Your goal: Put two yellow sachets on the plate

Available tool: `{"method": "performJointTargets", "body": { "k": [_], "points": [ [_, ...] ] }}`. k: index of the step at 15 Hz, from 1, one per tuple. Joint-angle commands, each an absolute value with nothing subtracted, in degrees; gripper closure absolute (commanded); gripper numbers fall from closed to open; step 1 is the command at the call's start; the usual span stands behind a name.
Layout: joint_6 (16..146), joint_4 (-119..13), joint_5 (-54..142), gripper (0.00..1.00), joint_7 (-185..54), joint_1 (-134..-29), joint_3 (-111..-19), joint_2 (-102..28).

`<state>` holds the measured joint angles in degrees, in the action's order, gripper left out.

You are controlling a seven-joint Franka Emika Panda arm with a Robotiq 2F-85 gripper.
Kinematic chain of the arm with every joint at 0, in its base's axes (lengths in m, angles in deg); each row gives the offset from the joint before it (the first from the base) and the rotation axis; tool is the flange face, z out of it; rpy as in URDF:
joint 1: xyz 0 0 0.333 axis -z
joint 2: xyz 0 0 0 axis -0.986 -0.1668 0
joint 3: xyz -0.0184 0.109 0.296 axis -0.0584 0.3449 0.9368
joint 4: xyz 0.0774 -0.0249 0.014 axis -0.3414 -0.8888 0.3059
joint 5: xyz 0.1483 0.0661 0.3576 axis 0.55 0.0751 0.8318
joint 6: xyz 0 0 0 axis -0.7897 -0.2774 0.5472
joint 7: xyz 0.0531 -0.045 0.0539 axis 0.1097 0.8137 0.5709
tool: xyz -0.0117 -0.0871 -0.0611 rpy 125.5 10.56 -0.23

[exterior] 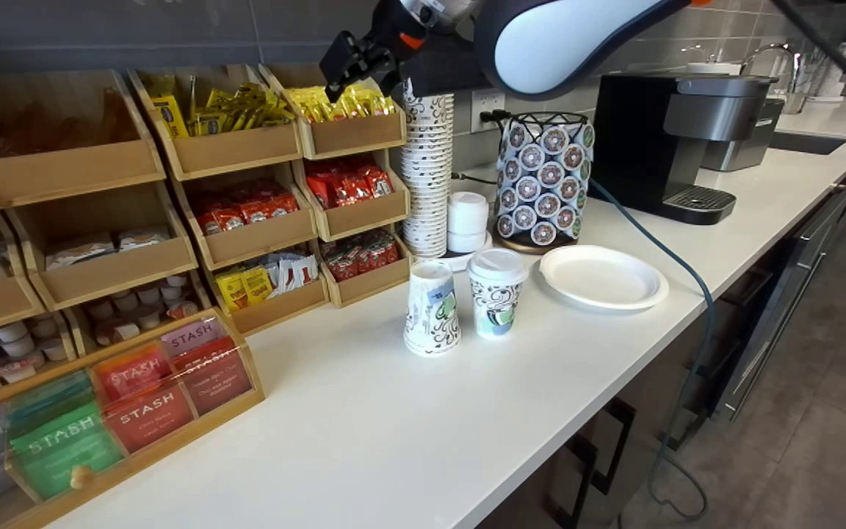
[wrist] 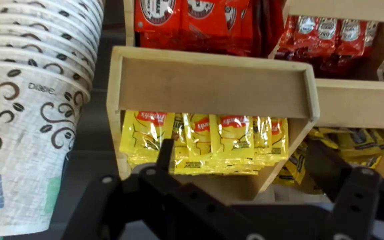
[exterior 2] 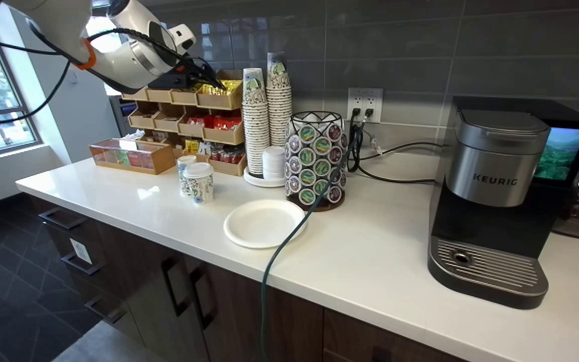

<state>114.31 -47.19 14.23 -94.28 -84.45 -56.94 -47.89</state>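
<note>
Several yellow sachets [wrist: 232, 136] stand packed in a wooden top-row bin in the wrist view. They also show in both exterior views [exterior: 338, 103] [exterior 2: 221, 88]. More yellow packets [exterior: 239, 110] lie in the neighbouring bin. The white round plate [exterior: 604, 278] lies flat on the counter with a bare surface and also shows in an exterior view [exterior 2: 264, 223]. It is out of the wrist view. My gripper [wrist: 242, 145] is open with nothing between its fingers. It hovers above and in front of the sachets in both exterior views [exterior: 342, 70] [exterior 2: 214, 80]. Contact with the sachets cannot be told.
Tall stacks of paper cups [exterior: 427, 169] [wrist: 28, 116] stand right beside the yellow bin. Below it are bins of red packets [exterior: 349, 184]. A pod carousel [exterior: 544, 180], two smaller cup items [exterior: 434, 308] [exterior: 498, 290] and a hanging cable [exterior 2: 289, 236] are near the plate.
</note>
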Motion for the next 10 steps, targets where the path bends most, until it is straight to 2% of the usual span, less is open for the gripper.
{"method": "performJointTargets", "body": {
  "k": [1,5,6,7,8,9,10],
  "points": [
    [117.35,-37.69,12.53,0.00,-98.06,-87.11,-60.75,-55.32],
    [118.83,-32.46,12.88,0.00,-98.89,-88.96,-64.18,-59.53],
    [118.88,-31.52,13.06,0.04,-98.91,-89.23,-64.65,-60.29],
    [118.71,-30.54,13.27,0.19,-98.86,-89.47,-64.99,-61.00],
    [118.37,-29.81,13.44,0.28,-98.76,-89.67,-65.20,-61.50],
    [117.99,-29.22,13.60,0.29,-98.61,-89.83,-65.32,-61.84],
    [117.64,-28.68,13.53,0.37,-98.44,-90.04,-65.60,-62.11]
  ]
}}
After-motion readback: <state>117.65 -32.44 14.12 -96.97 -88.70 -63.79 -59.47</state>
